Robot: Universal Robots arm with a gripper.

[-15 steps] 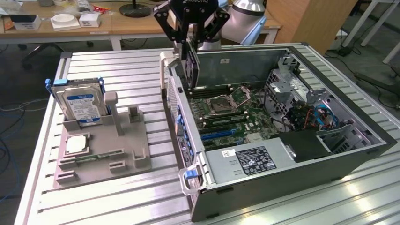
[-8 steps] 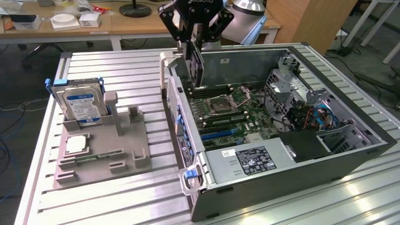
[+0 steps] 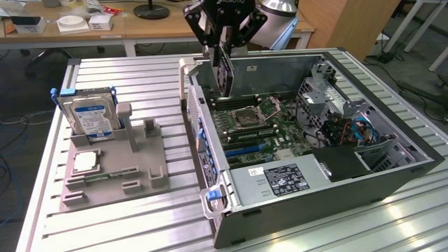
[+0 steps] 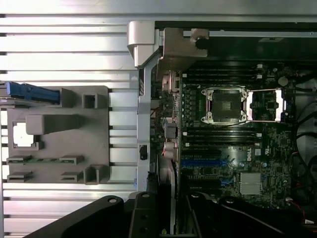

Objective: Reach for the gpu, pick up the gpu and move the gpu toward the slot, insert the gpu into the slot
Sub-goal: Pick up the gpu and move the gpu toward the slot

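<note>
My gripper (image 3: 225, 44) hangs over the rear part of the open computer case (image 3: 392, 173), shut on the gpu (image 3: 224, 73). The card hangs upright and edge-on below the fingers, dark, with its lower edge well above the motherboard (image 3: 259, 126) near the case's back wall. In the wrist view the gpu (image 4: 168, 193) shows as a thin strip between the black fingers (image 4: 143, 213), beside the case's rear panel. The blue expansion slot (image 3: 248, 148) (image 4: 203, 162) lies on the board apart from the card, with the processor socket (image 4: 224, 105) further off.
A grey parts fixture (image 3: 112, 173) at the exterior view's left holds a blue-labelled hard drive (image 3: 87, 115), a square processor chip (image 3: 85, 161) and a memory stick (image 3: 112, 174). Inside the case are a power supply (image 3: 280, 181), drive cages and cables (image 3: 350, 128). Ribbed aluminium table around.
</note>
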